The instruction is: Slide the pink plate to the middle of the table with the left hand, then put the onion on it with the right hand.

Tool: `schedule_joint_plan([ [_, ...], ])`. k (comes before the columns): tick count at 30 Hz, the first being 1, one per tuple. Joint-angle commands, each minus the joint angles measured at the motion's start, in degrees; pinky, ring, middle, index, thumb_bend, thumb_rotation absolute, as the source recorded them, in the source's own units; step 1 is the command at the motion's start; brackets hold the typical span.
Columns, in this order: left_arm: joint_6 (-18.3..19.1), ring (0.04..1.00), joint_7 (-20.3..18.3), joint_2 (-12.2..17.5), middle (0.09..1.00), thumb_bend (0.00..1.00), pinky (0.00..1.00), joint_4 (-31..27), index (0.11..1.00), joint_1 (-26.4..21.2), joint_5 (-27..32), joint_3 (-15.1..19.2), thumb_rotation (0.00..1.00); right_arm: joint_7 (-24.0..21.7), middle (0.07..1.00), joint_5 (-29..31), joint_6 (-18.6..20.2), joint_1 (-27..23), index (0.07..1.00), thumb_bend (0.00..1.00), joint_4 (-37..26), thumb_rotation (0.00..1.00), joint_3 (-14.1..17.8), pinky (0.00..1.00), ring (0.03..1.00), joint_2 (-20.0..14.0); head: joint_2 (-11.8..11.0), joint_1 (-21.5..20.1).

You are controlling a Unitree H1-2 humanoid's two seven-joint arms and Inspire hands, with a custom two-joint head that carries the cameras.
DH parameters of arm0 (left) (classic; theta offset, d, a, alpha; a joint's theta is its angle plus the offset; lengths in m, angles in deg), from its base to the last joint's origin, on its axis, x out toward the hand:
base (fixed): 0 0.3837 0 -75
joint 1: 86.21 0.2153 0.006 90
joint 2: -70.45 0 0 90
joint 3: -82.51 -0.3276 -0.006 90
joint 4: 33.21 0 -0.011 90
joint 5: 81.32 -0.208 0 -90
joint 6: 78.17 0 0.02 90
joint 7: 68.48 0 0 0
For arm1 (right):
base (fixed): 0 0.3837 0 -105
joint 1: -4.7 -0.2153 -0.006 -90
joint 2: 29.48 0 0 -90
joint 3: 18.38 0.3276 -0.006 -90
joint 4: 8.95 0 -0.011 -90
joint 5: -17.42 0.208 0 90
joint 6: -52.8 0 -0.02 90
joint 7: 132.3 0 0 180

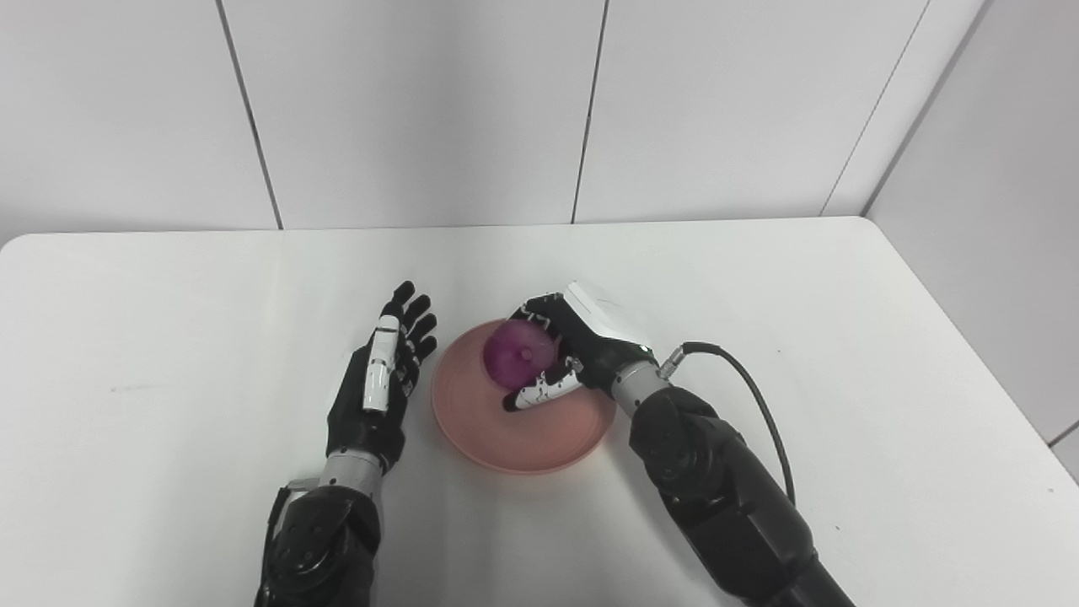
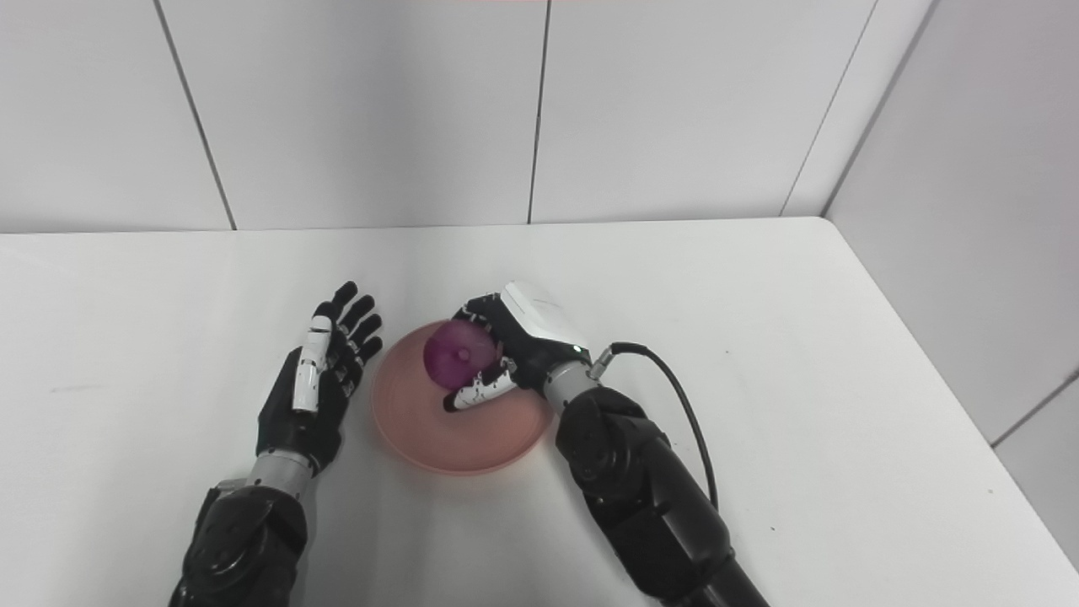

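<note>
My right hand [image 1: 563,352] gripped the onion [image 1: 518,354] over the plate [image 1: 523,443]; my left [image 1: 383,371] lay open beside it. I feared the round onion rolling off once released.

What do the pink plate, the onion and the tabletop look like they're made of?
Pink plate: probably plastic, matte, uniform colour, thin raised rim. Onion: smooth purple skin with a soft sheen; real or plastic replica, cannot tell. Table: white, matte, likely laminate, rounded corner, faint scuffs.
</note>
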Motion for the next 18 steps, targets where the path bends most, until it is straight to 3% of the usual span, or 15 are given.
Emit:
schedule_joint_plan([
  [1, -0.1, 0.948, -0.3, -0.1, 0.951, 0.44, 0.95, -0.7, 0.938, -1.1, 0.1, -0.1, 1.0, 0.7, 0.568, 0.0, -2.9, -1.2, 0.49, 0.52, -1.8, 0.14, 0.2, 0.39, 0.483, -0.3, 0.3, -0.1],
  [14, -0.3, 0.947, -0.2, -0.2, 0.952, 0.44, 0.95, -0.8, 0.938, -1.0, -0.2, -0.1, 1.0, 0.6, 0.63, -0.2, -3.8, 0.5, 0.493, 0.52, -4.2, 0.14, -0.1, 0.44, 0.541, -1.1, 0.3, -0.1],
  [15, -0.2, 0.947, -0.2, -0.2, 0.951, 0.44, 0.95, -0.8, 0.938, -1.0, -0.2, -0.1, 1.0, 0.8, 0.642, -0.4, -4.0, 0.7, 0.582, 0.68, -4.3, 0.15, -0.2, 0.45, 0.556, -1.1, 0.3, -0.1],
  [18, -0.2, 0.948, -0.1, -0.2, 0.951, 0.45, 0.95, -0.8, 0.939, -1.0, -0.2, -0.1, 1.0, 1.1, 0.641, -0.2, -4.4, 1.1, 0.645, 0.81, -4.8, 0.18, 0.0, 0.43, 0.544, -1.1, 0.4, -0.1],
])
